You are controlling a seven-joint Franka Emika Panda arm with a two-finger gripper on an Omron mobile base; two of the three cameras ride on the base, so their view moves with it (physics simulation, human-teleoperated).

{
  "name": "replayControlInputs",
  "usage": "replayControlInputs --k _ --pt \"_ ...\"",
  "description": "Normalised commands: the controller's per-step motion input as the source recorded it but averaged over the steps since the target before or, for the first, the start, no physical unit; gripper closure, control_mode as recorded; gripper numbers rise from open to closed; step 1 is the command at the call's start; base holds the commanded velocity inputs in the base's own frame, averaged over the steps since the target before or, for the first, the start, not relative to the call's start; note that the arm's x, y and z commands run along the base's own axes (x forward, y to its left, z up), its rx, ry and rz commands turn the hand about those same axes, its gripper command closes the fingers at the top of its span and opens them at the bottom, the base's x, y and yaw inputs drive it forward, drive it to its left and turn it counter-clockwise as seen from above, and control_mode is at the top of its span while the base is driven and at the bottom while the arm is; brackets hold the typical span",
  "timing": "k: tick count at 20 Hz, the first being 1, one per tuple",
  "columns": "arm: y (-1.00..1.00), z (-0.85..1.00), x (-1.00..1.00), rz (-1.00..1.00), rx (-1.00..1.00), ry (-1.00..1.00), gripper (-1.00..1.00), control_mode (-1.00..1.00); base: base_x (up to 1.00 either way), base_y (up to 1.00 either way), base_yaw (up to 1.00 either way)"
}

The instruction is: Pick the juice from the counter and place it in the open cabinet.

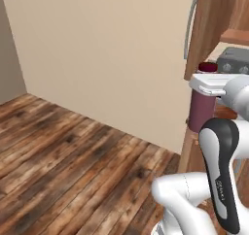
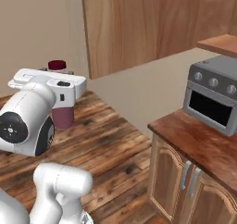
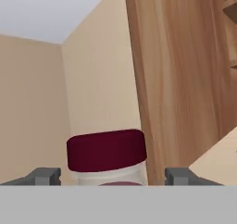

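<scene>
Maroon-capped juice bottle [image 3: 107,156] sits between the two dark fingertips [image 3: 44,176] of the claw [image 3: 111,177], which is clamped on it and holds it upright in the air above the wooden floor [image 1: 73,161]. Behind it rises the tall wooden cabinet panel [image 3: 180,75]; to the right, a grey toaster oven [image 2: 213,98] stands on the reddish tabletop [image 2: 194,142].

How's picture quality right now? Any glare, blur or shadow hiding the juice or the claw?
Left base view: flat, even light, slightly soft; the juice is partly hidden behind the white hand, with no glare. Right base view: the juice is mostly blocked by the hand, while the toaster oven reads clearly. Hand view: the claw tips flank the maroon cap, which is sharp enough and free of shadow.
</scene>
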Motion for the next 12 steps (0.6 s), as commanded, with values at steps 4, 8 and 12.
replayControlInputs --k 4,8,12 --pt "0.00 0.00 0.00 0.00 0.00 0.00 1.00 1.00 -0.13 -0.30 -0.64" --pt "0.00 0.00 0.00 0.00 0.00 0.00 1.00 1.00 -0.17 -0.28 -0.69" --pt "0.00 0.00 0.00 0.00 0.00 0.00 1.00 1.00 -0.01 -0.35 -0.65"
